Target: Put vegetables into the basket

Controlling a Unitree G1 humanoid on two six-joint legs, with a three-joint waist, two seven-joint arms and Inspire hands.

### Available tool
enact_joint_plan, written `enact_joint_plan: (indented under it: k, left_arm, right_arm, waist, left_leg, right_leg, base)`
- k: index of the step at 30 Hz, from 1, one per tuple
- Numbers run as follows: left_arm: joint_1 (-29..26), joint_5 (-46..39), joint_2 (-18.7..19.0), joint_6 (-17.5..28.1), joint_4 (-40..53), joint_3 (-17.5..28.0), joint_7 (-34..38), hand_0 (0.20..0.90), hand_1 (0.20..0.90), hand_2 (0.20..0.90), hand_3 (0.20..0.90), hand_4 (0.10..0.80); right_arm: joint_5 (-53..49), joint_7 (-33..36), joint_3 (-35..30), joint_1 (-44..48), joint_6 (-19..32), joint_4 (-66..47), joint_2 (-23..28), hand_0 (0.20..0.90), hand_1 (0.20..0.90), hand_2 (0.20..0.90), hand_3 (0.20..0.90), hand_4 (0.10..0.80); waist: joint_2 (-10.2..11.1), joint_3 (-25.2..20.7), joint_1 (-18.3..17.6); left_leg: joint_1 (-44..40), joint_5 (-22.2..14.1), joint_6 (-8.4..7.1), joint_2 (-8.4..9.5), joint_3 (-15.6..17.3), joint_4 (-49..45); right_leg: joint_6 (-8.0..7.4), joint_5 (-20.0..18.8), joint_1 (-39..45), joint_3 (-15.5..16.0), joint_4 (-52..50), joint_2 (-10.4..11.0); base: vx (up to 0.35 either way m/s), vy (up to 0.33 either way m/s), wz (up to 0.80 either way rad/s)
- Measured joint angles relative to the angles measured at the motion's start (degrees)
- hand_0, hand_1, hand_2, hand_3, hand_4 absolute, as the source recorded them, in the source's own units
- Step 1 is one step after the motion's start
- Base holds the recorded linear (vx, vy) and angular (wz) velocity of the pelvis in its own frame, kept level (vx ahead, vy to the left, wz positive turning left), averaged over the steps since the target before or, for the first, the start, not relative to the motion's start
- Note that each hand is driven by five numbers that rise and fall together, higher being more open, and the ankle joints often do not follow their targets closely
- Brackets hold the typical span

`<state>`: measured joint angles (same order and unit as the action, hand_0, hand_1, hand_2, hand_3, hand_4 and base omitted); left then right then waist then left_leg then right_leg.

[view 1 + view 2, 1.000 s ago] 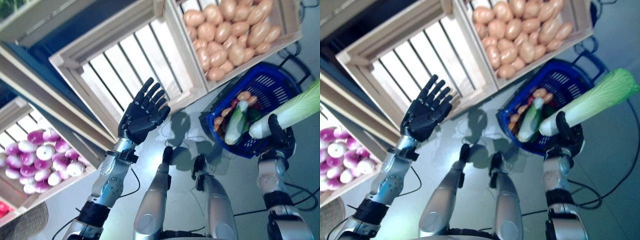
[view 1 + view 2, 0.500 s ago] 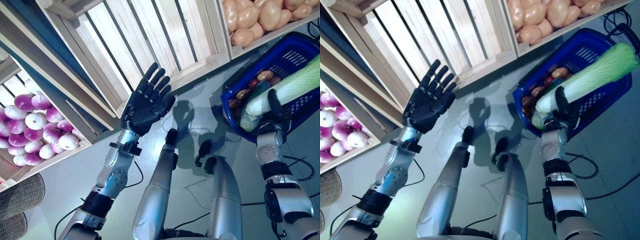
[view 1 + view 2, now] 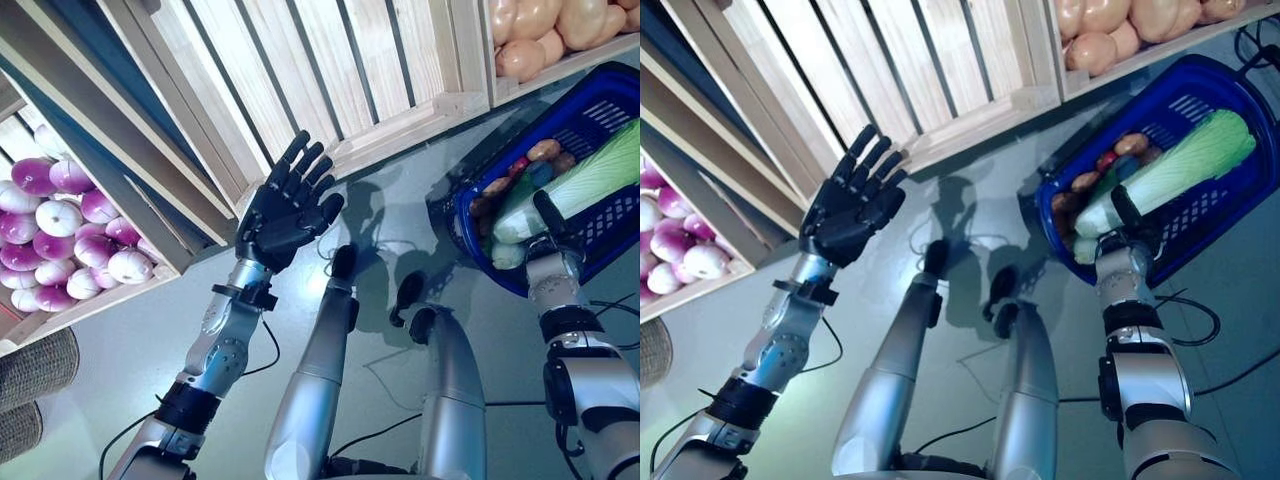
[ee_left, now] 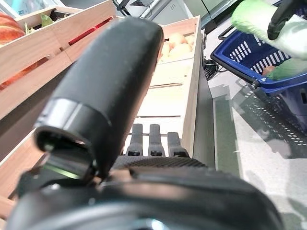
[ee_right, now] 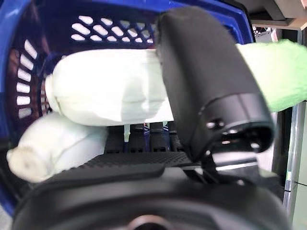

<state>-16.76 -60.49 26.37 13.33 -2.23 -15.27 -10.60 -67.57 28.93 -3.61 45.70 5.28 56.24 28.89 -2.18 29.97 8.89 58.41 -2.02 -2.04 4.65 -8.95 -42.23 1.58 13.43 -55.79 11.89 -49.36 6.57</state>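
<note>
- The right hand (image 3: 1127,232) is over the blue basket (image 3: 1200,215), its thumb and fingers curled round the white stalk end of a long pale-green leafy vegetable (image 3: 1170,170).
- That vegetable runs away from the hand across the basket's opening, its green leafy end toward the far rim; in the right wrist view (image 5: 110,86) the white stalk lies between the thumb and the fingers.
- Just under the hand inside the basket lies a second white-ended vegetable (image 5: 53,143), touching the held one.
- Past it, further into the basket, sit some small brown and reddish vegetables (image 3: 1110,160).
- The left hand (image 3: 285,215) is raised well apart from the basket, its fingers straight and spread, holding nothing.
- Just beyond the left hand's fingertips is an empty slatted wooden crate (image 3: 330,70).
- Beyond the basket, a neighbouring crate holds potatoes (image 3: 1120,25).
- To the outer side of the left hand, another crate holds purple and white onions (image 3: 60,230).
</note>
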Motion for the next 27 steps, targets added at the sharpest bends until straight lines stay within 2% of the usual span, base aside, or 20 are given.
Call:
enact_joint_plan:
  k: [8, 12, 18, 23, 27]
  left_arm:
    - [0.3, -0.7, 0.2, -0.8, -0.1, 0.0, -1.2, 0.9, 0.9, 0.9, 0.9, 0.8]
    - [1.1, -0.4, 1.5, -1.9, -0.1, -0.1, -1.6, 0.9, 0.9, 0.9, 0.9, 0.8]
    - [1.5, 1.2, 1.7, -2.2, -1.2, -0.1, -2.1, 0.9, 0.9, 0.9, 0.9, 0.8]
    - [1.5, 3.5, 1.8, -3.5, -2.5, -0.7, -2.7, 0.9, 0.9, 0.9, 0.9, 0.8]
    - [1.3, 6.4, 2.0, -3.7, -3.8, -0.9, -2.7, 0.9, 0.9, 0.9, 0.9, 0.8]
  right_arm:
    - [-2.5, 1.0, -0.2, 0.3, 0.2, 0.2, -0.2, 0.9, 0.9, 0.9, 0.9, 0.8]
    - [-3.2, 1.0, -0.1, -2.2, 0.8, 0.3, -1.8, 0.9, 0.9, 0.9, 0.9, 0.8]
    - [-6.2, 1.0, -0.3, -5.7, 1.4, 2.9, -5.1, 0.9, 0.9, 0.9, 0.9, 0.8]
    - [-7.9, 1.0, -0.7, -7.9, 1.9, 4.3, -7.3, 0.9, 0.9, 0.9, 0.9, 0.8]
    - [-6.9, 1.0, -0.6, -10.5, 3.0, 2.6, -9.0, 0.9, 0.9, 0.9, 0.9, 0.8]
  waist:
    - [0.1, 0.0, 0.1]
    - [0.4, 0.0, 0.0]
    - [1.4, 0.0, 0.3]
    - [1.7, -0.2, 0.2]
    - [1.9, -0.4, 0.0]
  left_leg:
    - [-0.8, -0.3, -0.09, 0.06, -0.1, -0.1]
    - [-4.7, -0.3, -0.18, -0.51, -0.2, 1.9]
    - [-15.8, 2.3, 0.58, -1.09, -0.3, 12.4]
    - [-28.2, 6.0, 1.98, -1.42, 0.3, 24.7]
    - [-35.8, 7.0, 2.92, -1.49, 1.3, 31.0]
  right_leg:
    - [-0.07, -0.1, 1.0, -0.1, 0.4, -0.3]
    - [-0.65, -0.5, 5.1, 0.0, 3.0, -0.8]
    - [-1.63, -3.6, 15.6, -0.6, 13.5, -1.9]
    - [-2.98, -6.6, 26.8, -1.3, 24.2, -2.0]
    - [-4.04, -7.5, 33.8, -1.9, 29.7, -1.8]
  base:
    - [0.035, -0.028, 0.0]
    - [0.022, -0.013, -0.03]
    - [0.037, 0.033, -0.04]
    - [0.044, 0.112, -0.03]
    - [0.079, 0.178, -0.09]
